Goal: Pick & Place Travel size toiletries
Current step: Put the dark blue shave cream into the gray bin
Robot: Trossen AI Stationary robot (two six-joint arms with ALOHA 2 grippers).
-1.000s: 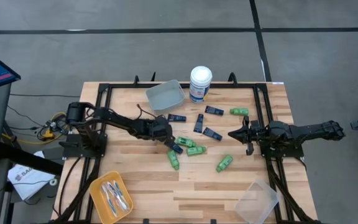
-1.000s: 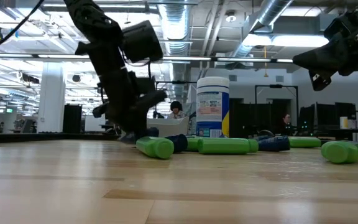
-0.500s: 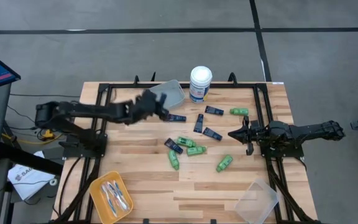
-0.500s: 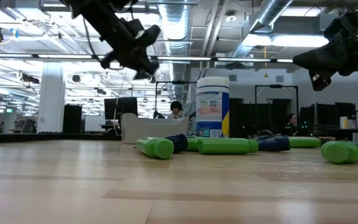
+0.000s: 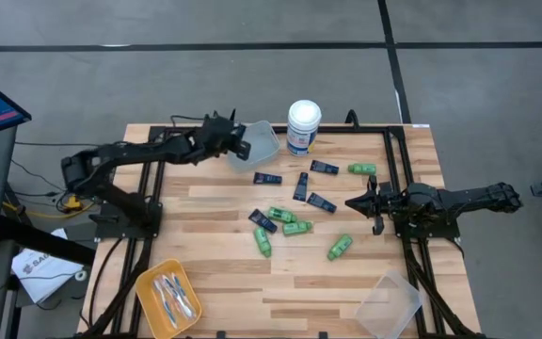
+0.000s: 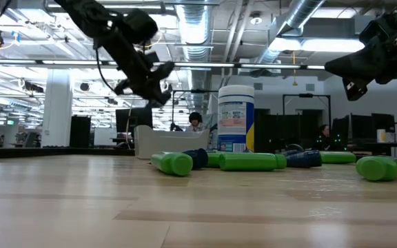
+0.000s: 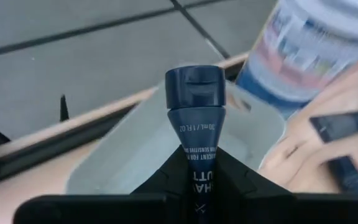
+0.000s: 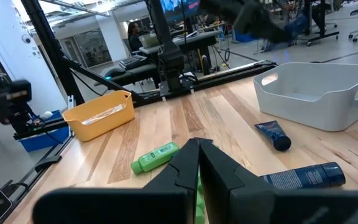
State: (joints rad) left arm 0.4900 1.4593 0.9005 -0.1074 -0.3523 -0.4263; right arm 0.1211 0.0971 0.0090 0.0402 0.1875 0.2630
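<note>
1. High view: the left gripper [image 5: 243, 143] hangs over the grey bin [image 5: 260, 140] at the desk's [image 5: 215, 282] far edge, beside the white canister [image 5: 303, 126].
2. The left wrist view shows that gripper clamped on one navy tube [image 7: 194, 118], cap pointing out over the bin's [image 7: 135, 149] inside; the canister [image 7: 316, 50] stands just past it.
3. The right gripper [image 5: 351, 202] waits above the desk's right side, fingers pressed together and holding nothing; in its wrist view the tips [image 8: 197, 149] meet.
4. Loose navy tubes on the desk, five seen from above: one [image 5: 267, 178] near the bin, one [image 5: 325, 168] right of the canister, two [image 5: 301, 186] [image 5: 322, 201] mid-desk, one [image 5: 263, 220] beside the green cluster.
5. Green bottles, five: one [image 5: 362, 169] near the far right rail, two [image 5: 282, 215] [image 5: 296, 228] touching or nearly so at the centre, one [image 5: 263, 244] just nearer, one [image 5: 339, 248] apart to the right.
6. Bins, three: the grey one, an orange one [image 5: 149, 282] at the near left corner, a clear one [image 5: 389, 303] at the near right corner.
7. The orange bin holds toothbrushes [image 5: 173, 296]; their count cannot be told.
8. Low view: the left gripper [image 6: 147, 83] is raised well above the desk, with bottles [image 6: 173, 163] nearer the camera and the canister [image 6: 236, 117] to its right.
</note>
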